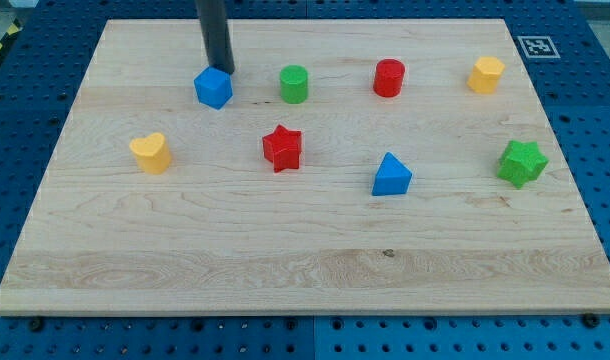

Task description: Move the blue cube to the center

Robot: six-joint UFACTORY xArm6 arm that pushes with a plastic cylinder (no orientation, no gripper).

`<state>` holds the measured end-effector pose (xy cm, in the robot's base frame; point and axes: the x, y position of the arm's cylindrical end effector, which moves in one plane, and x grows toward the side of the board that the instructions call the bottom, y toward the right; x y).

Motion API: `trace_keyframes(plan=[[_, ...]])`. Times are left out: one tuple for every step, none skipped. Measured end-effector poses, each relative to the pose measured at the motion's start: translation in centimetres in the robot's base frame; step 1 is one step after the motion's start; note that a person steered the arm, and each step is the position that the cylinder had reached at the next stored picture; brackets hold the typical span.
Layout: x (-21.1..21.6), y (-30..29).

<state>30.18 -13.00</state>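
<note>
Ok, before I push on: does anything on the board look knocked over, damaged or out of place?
Nothing stands out. All eight blocks sit flat on the wooden board, well apart and inside its edges. My tip is just behind the blue cube, on its top side in the view, which still lies toward the board's upper left.

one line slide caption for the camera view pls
My tip sits just above the blue cube at the board's upper left.

Bright, even light; sharp focus.
</note>
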Motion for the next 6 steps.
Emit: trace_keyframes(plan=[[0.7,-3.2],[3.6,-1.4],[6.0,4.8],[7.0,10.4],[9.2,14.3],[11.6,18.6]])
